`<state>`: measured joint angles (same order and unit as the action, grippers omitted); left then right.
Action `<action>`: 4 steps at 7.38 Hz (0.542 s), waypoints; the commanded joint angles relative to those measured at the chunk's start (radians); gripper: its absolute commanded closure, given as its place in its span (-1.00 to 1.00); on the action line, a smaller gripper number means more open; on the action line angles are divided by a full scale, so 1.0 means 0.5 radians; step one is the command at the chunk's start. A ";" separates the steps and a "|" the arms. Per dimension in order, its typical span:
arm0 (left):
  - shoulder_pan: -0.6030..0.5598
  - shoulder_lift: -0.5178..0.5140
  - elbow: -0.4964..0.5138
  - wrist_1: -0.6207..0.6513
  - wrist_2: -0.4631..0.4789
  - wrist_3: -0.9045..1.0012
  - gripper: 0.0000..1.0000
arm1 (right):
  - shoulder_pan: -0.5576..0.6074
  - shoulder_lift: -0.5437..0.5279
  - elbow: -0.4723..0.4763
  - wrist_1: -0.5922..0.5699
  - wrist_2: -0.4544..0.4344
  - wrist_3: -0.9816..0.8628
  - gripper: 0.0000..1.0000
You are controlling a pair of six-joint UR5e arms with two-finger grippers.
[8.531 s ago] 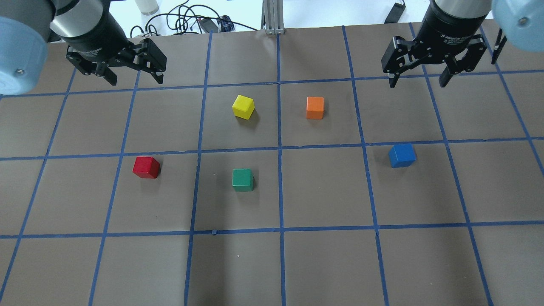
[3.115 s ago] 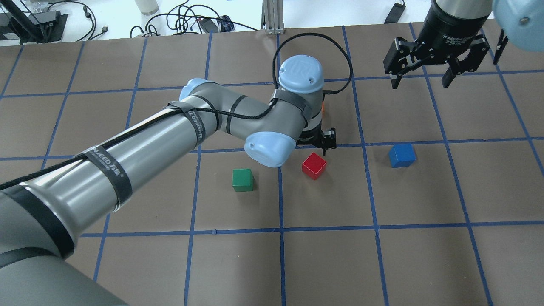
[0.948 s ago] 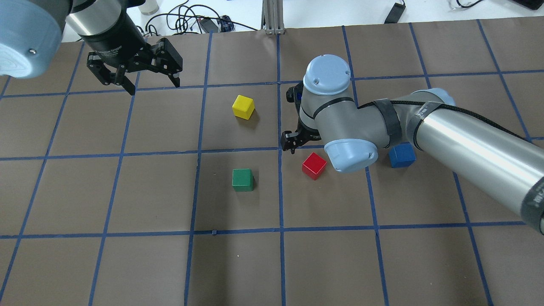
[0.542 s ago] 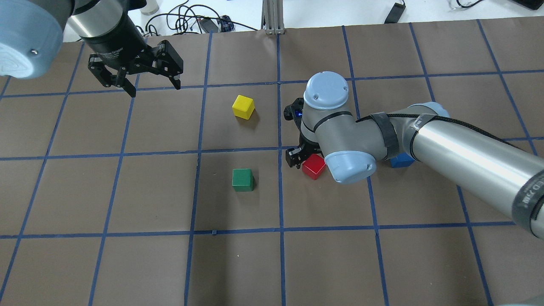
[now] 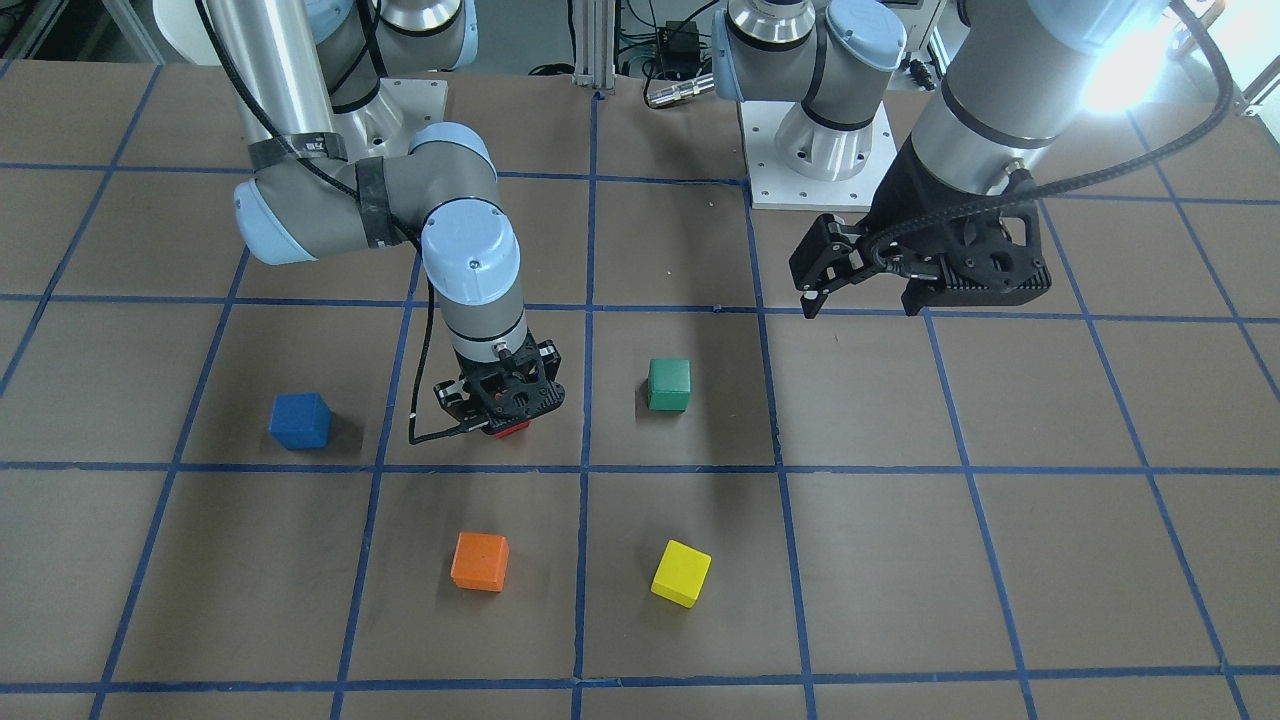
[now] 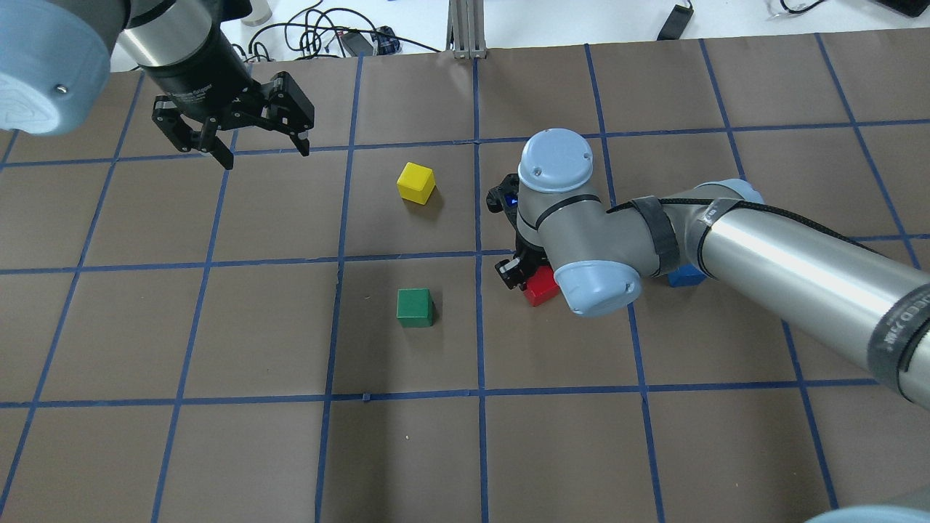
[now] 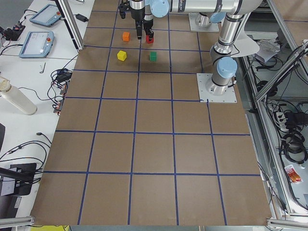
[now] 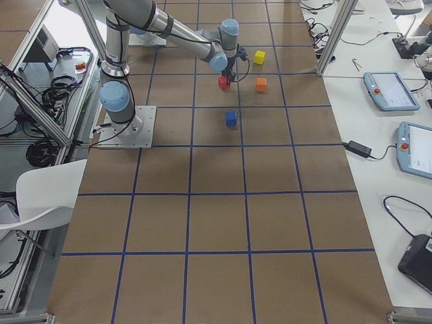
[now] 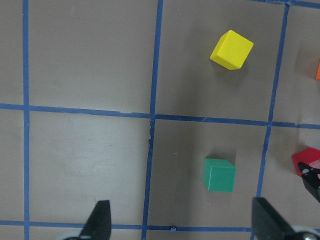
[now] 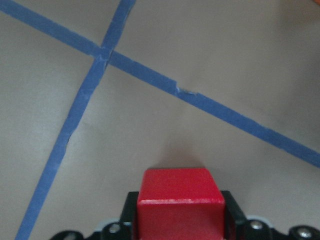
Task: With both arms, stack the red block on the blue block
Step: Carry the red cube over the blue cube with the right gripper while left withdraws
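Clamping the red block (image 6: 541, 292) in the right gripper (image 10: 180, 215), left gripper (image 6: 265, 154) gaping wide and idle; next, probably lifting clear and centring over the blue block (image 5: 299, 420).

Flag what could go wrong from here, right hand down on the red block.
1. Right hand hugs the red block, but grip depth is not visible; it may slip on lift.
2. Blue block is the same size, so a small offset could tip the stack.
3. Overhead, the right arm covers most of the blue block, making alignment hard to check there.
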<state>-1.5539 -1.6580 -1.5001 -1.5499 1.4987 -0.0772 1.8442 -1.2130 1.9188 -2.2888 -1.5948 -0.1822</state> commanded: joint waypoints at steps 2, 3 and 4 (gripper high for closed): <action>0.000 0.000 0.003 0.001 0.000 0.007 -1.00 | -0.232 -0.291 -0.030 0.394 -0.096 0.201 1.00; 0.000 0.000 0.003 0.001 0.000 0.007 -1.00 | -0.456 -0.377 -0.030 0.545 -0.093 0.217 1.00; 0.000 -0.007 0.006 0.001 0.000 0.007 -1.00 | -0.658 -0.433 -0.024 0.589 -0.093 0.217 1.00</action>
<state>-1.5539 -1.6589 -1.4984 -1.5493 1.4987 -0.0738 1.6411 -1.3837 1.9055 -2.0526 -1.6409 -0.0844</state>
